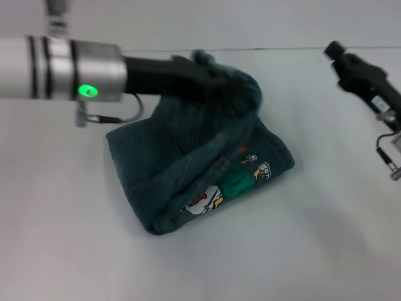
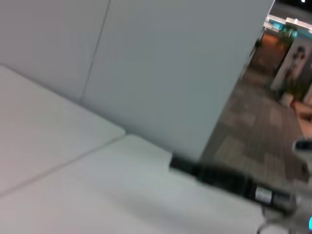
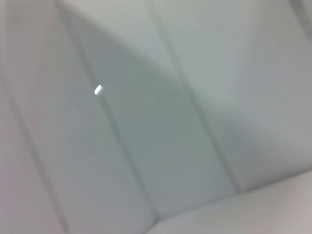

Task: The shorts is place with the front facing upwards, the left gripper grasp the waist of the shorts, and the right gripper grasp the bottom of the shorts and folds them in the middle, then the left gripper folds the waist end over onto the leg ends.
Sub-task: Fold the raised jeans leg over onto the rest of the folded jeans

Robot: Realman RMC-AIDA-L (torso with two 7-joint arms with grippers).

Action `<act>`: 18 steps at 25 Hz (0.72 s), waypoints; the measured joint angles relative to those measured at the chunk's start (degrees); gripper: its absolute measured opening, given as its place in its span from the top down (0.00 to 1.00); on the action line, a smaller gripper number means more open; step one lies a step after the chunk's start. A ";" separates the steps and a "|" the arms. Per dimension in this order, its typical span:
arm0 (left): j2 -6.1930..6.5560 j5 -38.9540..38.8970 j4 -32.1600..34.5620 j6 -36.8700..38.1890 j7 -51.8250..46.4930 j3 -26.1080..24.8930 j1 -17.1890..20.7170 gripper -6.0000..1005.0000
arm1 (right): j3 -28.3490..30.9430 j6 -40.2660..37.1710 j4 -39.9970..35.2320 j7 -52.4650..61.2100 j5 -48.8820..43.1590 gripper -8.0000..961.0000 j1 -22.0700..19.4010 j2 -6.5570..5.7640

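Now | one shorts (image 1: pixel 188 169) | two grippers: left gripper (image 1: pixel 216 78) on waist (image 1: pixel 235 88), right gripper (image 1: pixel 335 50) apart

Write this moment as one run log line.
left gripper: holds waist lifted over folded shorts | right gripper: idle, far right, off shorts | waist-over fold: not done

The shorts (image 1: pixel 188 163) are dark blue-green denim, with a print (image 1: pixel 229 185) of white, green, red and orange cartoon figures at about four o'clock on the cloth. The left gripper (image 1: pixel 216 78) is black on a silver arm with black bands and a green light. The right gripper (image 1: pixel 351 63) is black. The table (image 1: pixel 301 251) is white.
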 joint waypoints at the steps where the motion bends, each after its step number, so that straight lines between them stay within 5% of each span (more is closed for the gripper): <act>1: -0.13 -0.22 -1.82 -2.49 0.20 3.03 -0.60 0.91 | 0.82 -0.05 0.16 0.28 0.98 0.98 -0.26 0.01; 9: -0.54 -1.22 -10.34 -11.94 0.00 14.87 -4.24 0.90 | 1.52 0.21 1.10 0.67 4.89 0.98 -1.08 0.29; 18: -0.59 -7.16 -11.99 -14.73 0.56 18.48 -3.84 0.68 | 0.35 0.81 1.72 0.39 4.55 0.98 -1.42 0.45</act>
